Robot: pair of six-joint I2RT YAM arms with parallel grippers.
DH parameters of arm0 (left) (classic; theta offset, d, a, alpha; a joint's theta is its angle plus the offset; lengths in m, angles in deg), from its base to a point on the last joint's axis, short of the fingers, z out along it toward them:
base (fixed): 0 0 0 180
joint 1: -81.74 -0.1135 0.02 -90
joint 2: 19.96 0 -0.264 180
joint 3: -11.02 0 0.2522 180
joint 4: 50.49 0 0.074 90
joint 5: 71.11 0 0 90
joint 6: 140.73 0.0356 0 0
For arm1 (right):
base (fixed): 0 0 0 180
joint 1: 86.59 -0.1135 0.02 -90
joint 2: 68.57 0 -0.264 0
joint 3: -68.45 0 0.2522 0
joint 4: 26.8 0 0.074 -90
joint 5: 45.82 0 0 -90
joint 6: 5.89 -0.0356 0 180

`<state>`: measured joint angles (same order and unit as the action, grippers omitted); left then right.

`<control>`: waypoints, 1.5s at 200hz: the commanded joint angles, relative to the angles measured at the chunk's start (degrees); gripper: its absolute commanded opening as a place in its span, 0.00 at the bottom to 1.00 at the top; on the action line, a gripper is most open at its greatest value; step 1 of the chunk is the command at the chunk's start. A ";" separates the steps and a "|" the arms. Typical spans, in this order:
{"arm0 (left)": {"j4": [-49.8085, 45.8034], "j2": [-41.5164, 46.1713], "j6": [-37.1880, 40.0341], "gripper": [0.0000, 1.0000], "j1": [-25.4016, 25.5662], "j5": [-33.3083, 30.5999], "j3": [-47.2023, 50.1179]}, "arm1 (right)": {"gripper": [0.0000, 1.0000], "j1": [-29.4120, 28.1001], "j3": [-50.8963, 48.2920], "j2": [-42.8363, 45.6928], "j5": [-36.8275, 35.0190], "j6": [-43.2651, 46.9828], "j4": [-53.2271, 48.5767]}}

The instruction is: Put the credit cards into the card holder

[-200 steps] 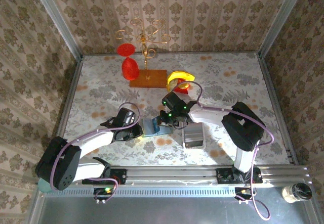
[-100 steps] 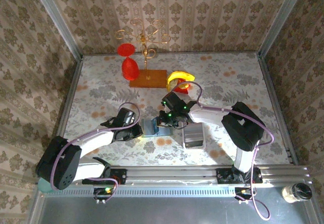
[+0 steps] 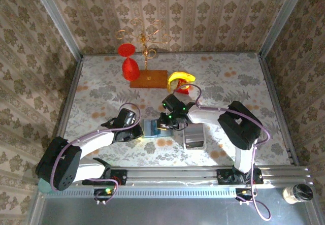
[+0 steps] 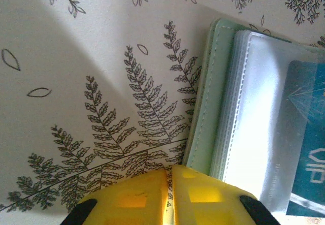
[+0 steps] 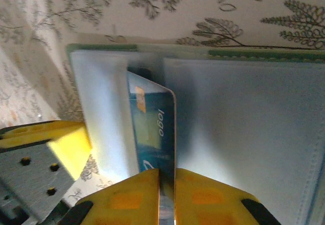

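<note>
MID-INSERT: The right gripper pinches the blue credit card by its near end, fingers closed on it w/ barely a slit between. The card's long axis runs straight out from the fingertips. Its far end reaches the opened card holder, about where two clear sleeves meet. That line-up is the story: the left sleeve lies at the card's long edge, so a sideways push toward the left gripper looks like what's called for. The left gripper, fingers pressed together, sits at the holder's opposite edge on the fern-print cloth (whether it nips the green cover or merely pins it can't be told). The holder lies mid-table btwn both arms, and the right arm has the card.
</note>
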<state>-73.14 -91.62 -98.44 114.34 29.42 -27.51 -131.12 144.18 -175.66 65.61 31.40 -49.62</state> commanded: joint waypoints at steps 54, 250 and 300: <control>1.76 -2.52 1.16 0.12 1.33 0.24 1.48 | 0.17 -1.83 5.73 -2.05 -1.75 4.13 -8.64; -5.93 6.76 0.59 0.31 -0.78 -1.65 0.87 | 0.45 -4.21 12.46 -2.15 -8.56 6.53 -16.83; -4.33 6.30 0.79 0.36 -0.96 1.47 1.22 | 0.37 -4.02 12.56 -0.49 -10.24 8.29 -19.04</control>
<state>-77.18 -84.82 -98.44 113.88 28.78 -27.19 -135.10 157.01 -178.28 57.85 38.04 -65.46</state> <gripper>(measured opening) 0.356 0.427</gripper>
